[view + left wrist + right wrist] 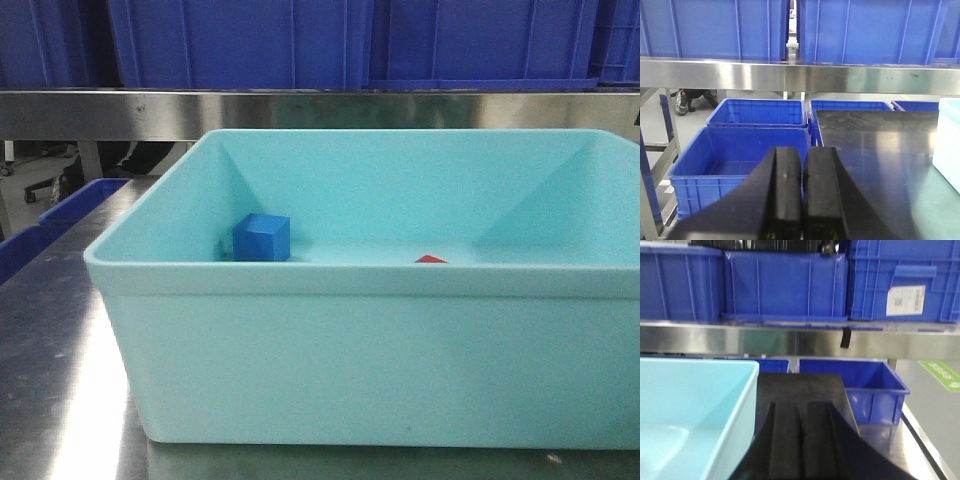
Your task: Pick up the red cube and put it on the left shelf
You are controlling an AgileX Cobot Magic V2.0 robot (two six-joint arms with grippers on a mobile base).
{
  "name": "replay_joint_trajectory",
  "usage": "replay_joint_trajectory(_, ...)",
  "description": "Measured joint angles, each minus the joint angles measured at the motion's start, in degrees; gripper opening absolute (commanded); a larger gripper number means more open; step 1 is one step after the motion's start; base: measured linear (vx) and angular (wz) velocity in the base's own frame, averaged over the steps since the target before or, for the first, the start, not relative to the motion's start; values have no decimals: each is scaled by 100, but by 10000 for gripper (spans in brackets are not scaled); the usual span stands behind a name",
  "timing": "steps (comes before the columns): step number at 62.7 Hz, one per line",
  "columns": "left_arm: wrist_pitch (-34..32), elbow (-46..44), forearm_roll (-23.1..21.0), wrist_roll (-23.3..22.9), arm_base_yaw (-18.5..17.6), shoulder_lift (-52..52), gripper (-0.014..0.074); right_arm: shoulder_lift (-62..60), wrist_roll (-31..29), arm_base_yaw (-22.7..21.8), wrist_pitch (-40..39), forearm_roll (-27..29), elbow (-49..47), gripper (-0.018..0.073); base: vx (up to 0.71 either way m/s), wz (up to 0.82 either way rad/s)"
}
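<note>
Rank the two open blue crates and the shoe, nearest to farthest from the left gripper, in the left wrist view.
1. Front blue crate, just ahead and left of the left gripper.
2. Rear blue crate, directly behind the first.
3. Shoe, on the floor at far left.

The tub is left open on top. The red cube is walled in by its tall sides. The blue cube is set well apart.
</note>
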Motion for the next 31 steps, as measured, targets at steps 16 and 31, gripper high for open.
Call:
replay_joint_trajectory(16, 0, 0, 0, 0, 0, 0, 101, 341, 0, 0, 1024, -108, -1552, 54, 0, 0)
replay_joint_trajectory(31, 0, 0, 0, 0, 0, 0, 101, 2135, 0, 526, 2929, -46, -4015, 54, 0, 0)
